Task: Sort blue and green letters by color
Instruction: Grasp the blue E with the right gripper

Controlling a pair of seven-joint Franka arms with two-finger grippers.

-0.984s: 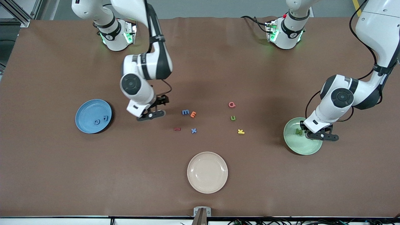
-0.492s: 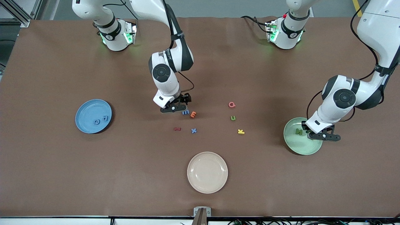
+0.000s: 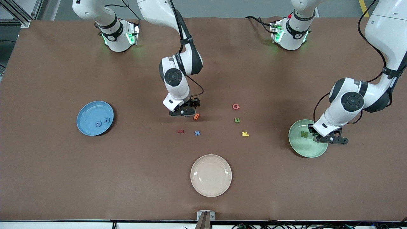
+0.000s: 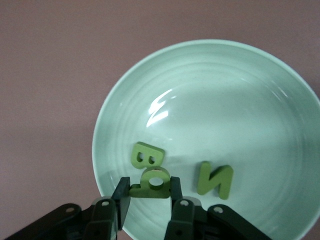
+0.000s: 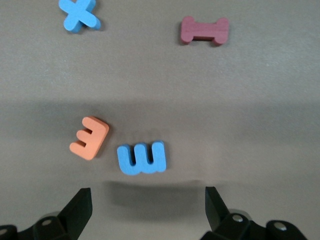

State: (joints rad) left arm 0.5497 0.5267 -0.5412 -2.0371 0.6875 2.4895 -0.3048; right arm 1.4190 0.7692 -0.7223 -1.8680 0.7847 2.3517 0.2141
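The left gripper (image 4: pixel 149 200) is clamping a green letter (image 4: pixel 150 183) over the green bowl (image 3: pixel 297 147); it should release low, clear of the B (image 4: pixel 145 155) and N (image 4: pixel 215 178). The right gripper (image 5: pixel 147 210), jaws spread wide, is hovering over the blue letter (image 5: pixel 141 158) beside the orange E (image 5: pixel 90 137); centre before descending.

Right gripper (image 5: pixel 145 207) hangs over brown table surface (image 5: pixel 260 100), its two dark fingers spread wide with bare table between them. Chunky blue foam letter M (image 5: pixel 141 157) lies flat just ahead of the gap. Orange foam letter E (image 5: pixel 90 137) sits at its 10 o'clock, close beside it, not touching. Blue foam letter X (image 5: pixel 79 14) lies well apart at 11 o'clock. Dark red foam letter I (image 5: pixel 204 30) lies at 1 o'clock, flat.
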